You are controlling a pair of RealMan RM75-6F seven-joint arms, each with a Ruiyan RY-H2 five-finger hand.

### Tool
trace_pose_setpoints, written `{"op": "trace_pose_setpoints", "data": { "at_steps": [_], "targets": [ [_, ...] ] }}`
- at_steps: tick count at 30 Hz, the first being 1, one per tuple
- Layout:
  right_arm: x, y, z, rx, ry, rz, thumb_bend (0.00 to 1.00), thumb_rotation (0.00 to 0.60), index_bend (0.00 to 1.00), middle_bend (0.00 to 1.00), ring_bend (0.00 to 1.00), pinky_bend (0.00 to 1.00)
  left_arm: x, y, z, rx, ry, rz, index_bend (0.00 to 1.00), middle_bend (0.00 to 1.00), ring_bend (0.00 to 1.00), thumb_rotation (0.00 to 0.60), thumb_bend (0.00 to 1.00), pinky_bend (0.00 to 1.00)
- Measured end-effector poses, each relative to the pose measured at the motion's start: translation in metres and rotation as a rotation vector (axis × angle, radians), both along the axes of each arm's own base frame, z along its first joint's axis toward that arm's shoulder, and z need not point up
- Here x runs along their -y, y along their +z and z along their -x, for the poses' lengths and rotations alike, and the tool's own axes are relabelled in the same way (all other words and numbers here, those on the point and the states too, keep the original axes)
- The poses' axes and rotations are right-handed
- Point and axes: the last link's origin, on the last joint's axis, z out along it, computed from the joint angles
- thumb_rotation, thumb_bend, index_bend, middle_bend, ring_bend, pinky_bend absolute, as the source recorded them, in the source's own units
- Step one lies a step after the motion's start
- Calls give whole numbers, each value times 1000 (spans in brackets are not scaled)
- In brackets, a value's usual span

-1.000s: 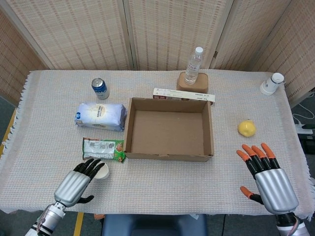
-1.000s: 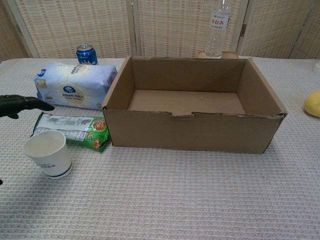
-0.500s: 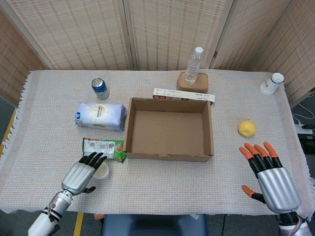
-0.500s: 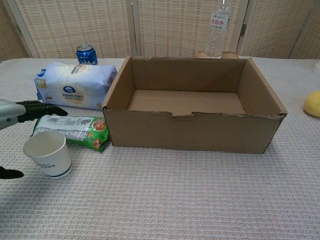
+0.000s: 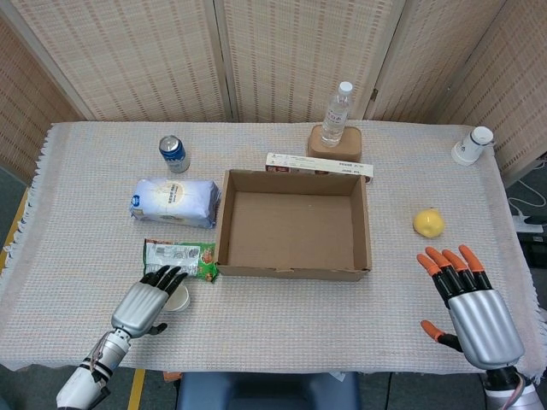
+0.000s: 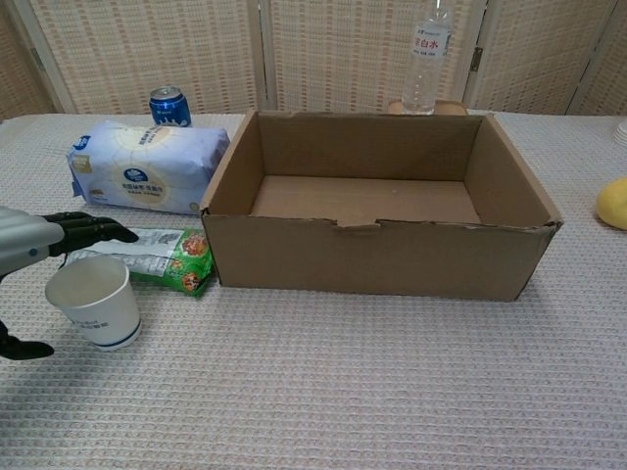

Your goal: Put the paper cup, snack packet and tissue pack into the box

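Note:
A white paper cup [image 6: 95, 301] stands upright near the table's front left, partly hidden under my left hand [image 5: 145, 301] in the head view. That hand is open, its fingers [image 6: 93, 229] reaching over the cup's far side and its thumb on the near side, not touching it. Just behind the cup lies the green snack packet [image 5: 179, 257] [image 6: 157, 256]. The blue-white tissue pack [image 5: 173, 201] [image 6: 145, 167] lies further back. An empty cardboard box [image 5: 294, 224] [image 6: 378, 257] sits mid-table. My right hand [image 5: 468, 303] hovers open at the front right, away from all of them.
A blue can [image 5: 173, 154] stands behind the tissue pack. A water bottle [image 5: 337, 114] on a brown block and a flat carton [image 5: 318, 164] sit behind the box. A yellow fruit [image 5: 428, 223] lies to the box's right, a white cup [image 5: 472, 145] at the far right.
My left hand has dropped lower and closed in around the paper cup, thumb now near the table. The right hand has barely moved.

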Motion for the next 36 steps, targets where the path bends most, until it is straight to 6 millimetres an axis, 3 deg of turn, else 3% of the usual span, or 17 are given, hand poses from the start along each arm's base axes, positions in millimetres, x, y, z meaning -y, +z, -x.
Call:
{"op": "trace_pose_setpoints", "data": {
  "at_steps": [8, 18, 27, 36],
  "targets": [
    [1, 1, 1, -2, -6, 4, 0, 600, 117, 96, 0, 0, -5, -3, 0, 7, 18, 5, 101, 113, 37, 600, 212, 273],
    [4, 1, 2, -6, -18, 9, 0, 600, 117, 96, 0, 0, -17, -11, 0, 13, 34, 6, 152, 145, 64, 600, 224, 285],
    [6, 1, 3, -9, -25, 9, 0, 600, 117, 97, 0, 0, -19, -9, -6, 65, -13, -30, 295, 265, 177, 600, 228, 407],
    [6, 1, 4, -10, -28, 15, 0, 600, 118, 96, 0, 0, -19, -11, 3, 63, -19, -42, 327, 295, 205, 600, 235, 420]
  ]
}}
